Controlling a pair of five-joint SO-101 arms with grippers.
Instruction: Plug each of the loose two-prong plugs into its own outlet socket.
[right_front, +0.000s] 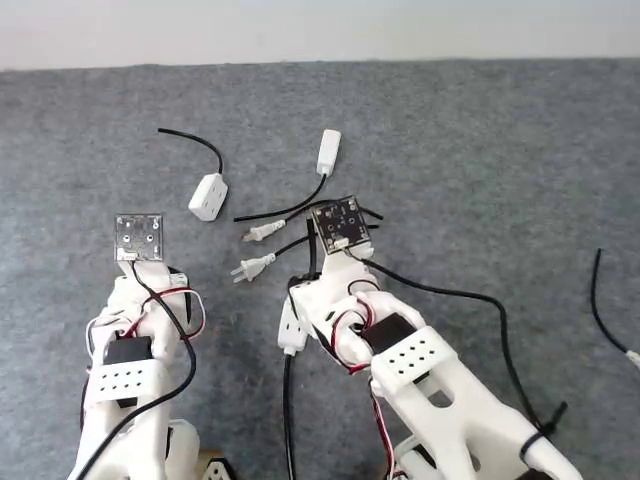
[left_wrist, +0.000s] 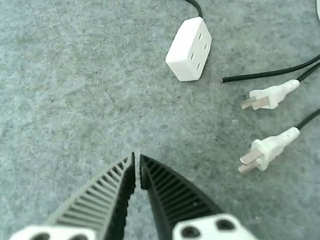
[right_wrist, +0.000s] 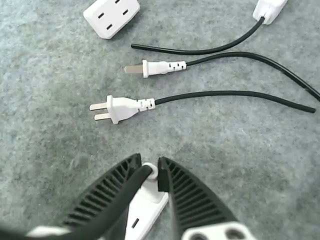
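Two white two-prong plugs on black cords lie mid-table, one (right_front: 262, 232) (right_wrist: 159, 67) (left_wrist: 270, 95) just beyond the other (right_front: 252, 268) (right_wrist: 122, 108) (left_wrist: 267, 150), prongs pointing left. A white outlet socket (right_front: 208, 196) (left_wrist: 189, 49) (right_wrist: 111, 14) lies past them to the left. My right gripper (right_wrist: 149, 162) is shut on the corded end of a third white plug, at a second white socket (right_front: 292, 325) (right_wrist: 145, 207), just short of the nearer plug. My left gripper (left_wrist: 137, 159) is shut and holds nothing. It hangs over bare carpet, left of the plugs and short of the far socket.
A third white socket (right_front: 328, 152) (right_wrist: 270, 7) on a black cord lies farther back. Loose black cord ends (right_wrist: 300, 107) cross the carpet right of the plugs. Another cord (right_front: 600, 300) runs along the right edge. Grey carpet (right_front: 480, 160) covers the table.
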